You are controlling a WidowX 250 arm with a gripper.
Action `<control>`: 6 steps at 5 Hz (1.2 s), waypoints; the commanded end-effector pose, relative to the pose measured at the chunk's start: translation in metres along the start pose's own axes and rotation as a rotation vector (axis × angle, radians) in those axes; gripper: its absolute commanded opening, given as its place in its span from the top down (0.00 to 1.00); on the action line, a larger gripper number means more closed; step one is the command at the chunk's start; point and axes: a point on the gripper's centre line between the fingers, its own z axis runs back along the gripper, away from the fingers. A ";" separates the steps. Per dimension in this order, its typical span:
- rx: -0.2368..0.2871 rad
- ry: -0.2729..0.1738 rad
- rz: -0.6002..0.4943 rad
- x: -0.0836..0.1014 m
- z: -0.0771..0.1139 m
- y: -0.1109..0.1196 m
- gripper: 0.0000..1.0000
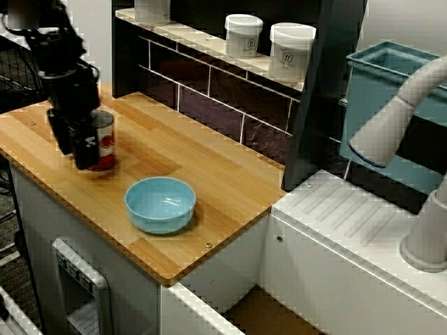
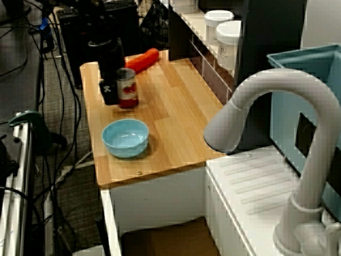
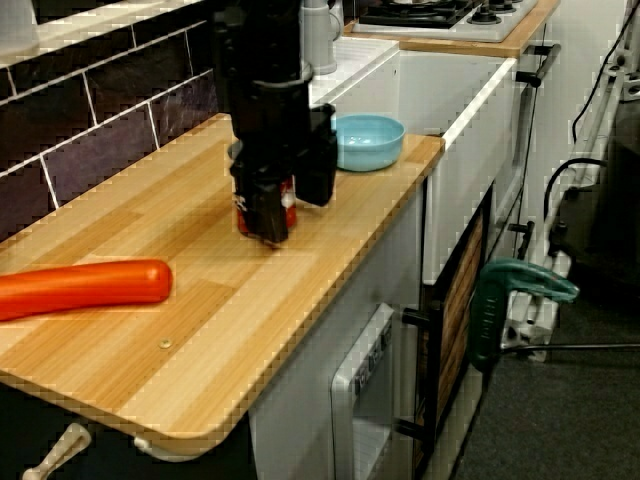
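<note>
The can (image 1: 106, 139) stands upright near the left end of the desk (image 1: 209, 181), well apart from the blue bowl (image 1: 160, 202). The claw (image 1: 75, 150) is lowered close against it, fingers alongside; I cannot tell whether they pinch it. Judged rigid, smooth-walled and possibly weighty: grip the side wall at mid-height.

On the wooden counter (image 2: 176, 106)
A red-labelled tin can (image 2: 128, 89) stands between a round pale-blue bowl (image 2: 125, 137) and a long orange thing (image 2: 143, 60), probably a carrot.
</note>
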 end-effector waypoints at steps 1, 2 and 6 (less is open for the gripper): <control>0.012 0.008 -0.001 0.023 0.005 -0.006 0.00; 0.002 0.011 0.013 0.026 0.006 -0.004 0.00; 0.008 -0.052 0.107 -0.020 0.035 0.040 0.00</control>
